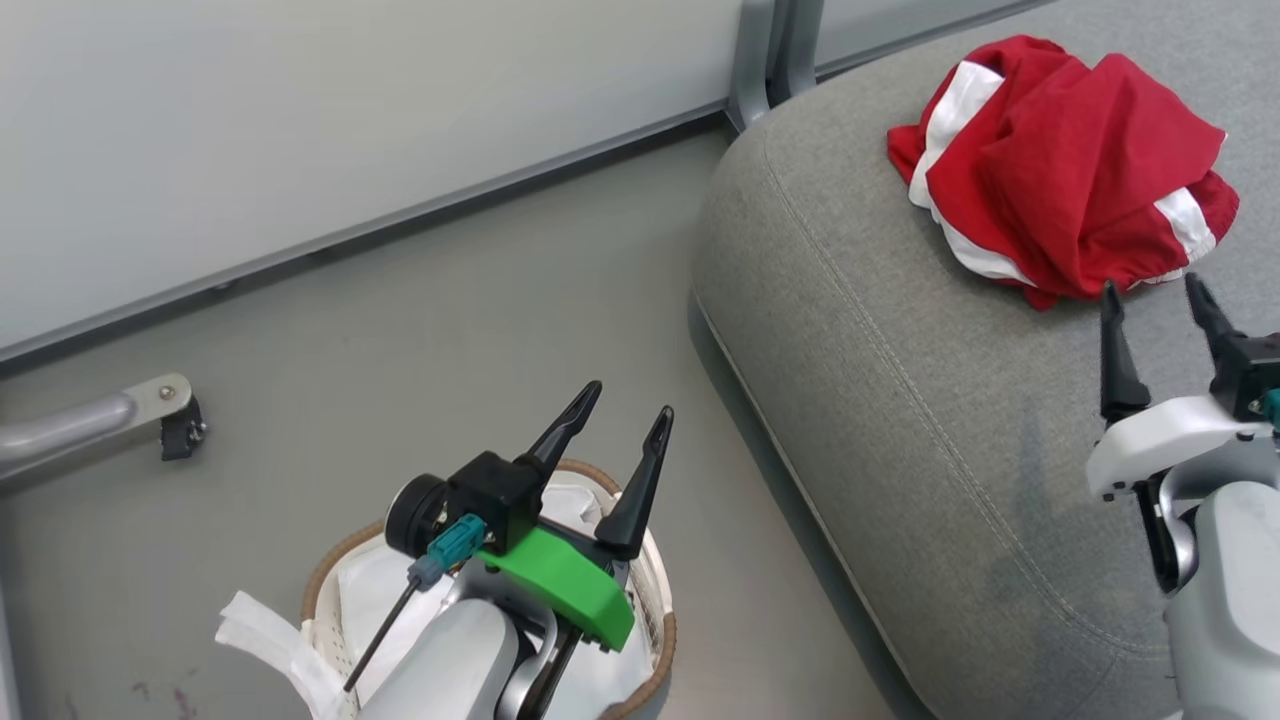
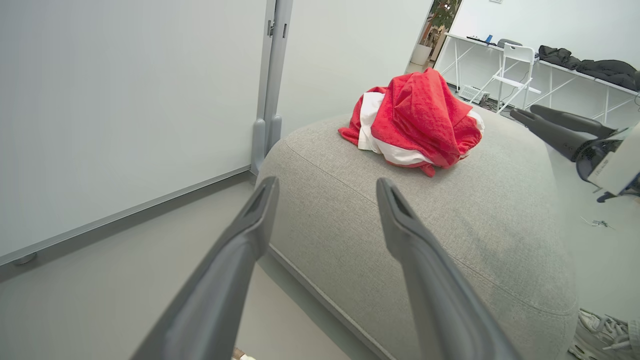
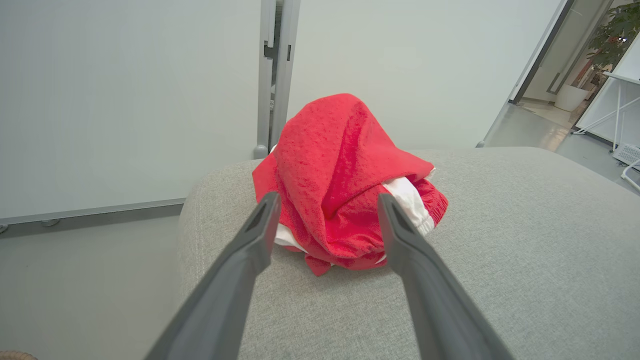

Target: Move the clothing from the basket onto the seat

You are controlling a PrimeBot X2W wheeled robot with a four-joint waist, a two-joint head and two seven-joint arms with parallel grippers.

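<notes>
**Red clothing on grey seat; both grippers empty**

- Clothing (image 1: 1065,165): crumpled red-and-white heap, lying on the seat (image 1: 900,400) near its rounded corner.
- Basket (image 1: 322,578): on the floor (image 1: 450,300) beside the seat, white liner (image 1: 375,590) showing.
- Right gripper (image 1: 1150,285): jaws spread wide, holding nothing, tips just short of the clothing.
- Left gripper (image 1: 630,398): jaws spread wide, empty, above the basket.

Here's my left gripper (image 1: 630,398): two long black fingers (image 1: 645,475), tapering to points. Right behind them, a bright green bracket (image 1: 565,585). Beside the bracket, a teal connector (image 1: 455,545) trails a thin black cable (image 1: 385,630), next to a round black cap (image 1: 415,515). Under the bracket, a pale grey forearm shell (image 1: 450,660). My right gripper (image 1: 1150,285) has matching black fingers and a white housing (image 1: 1160,440).
</notes>
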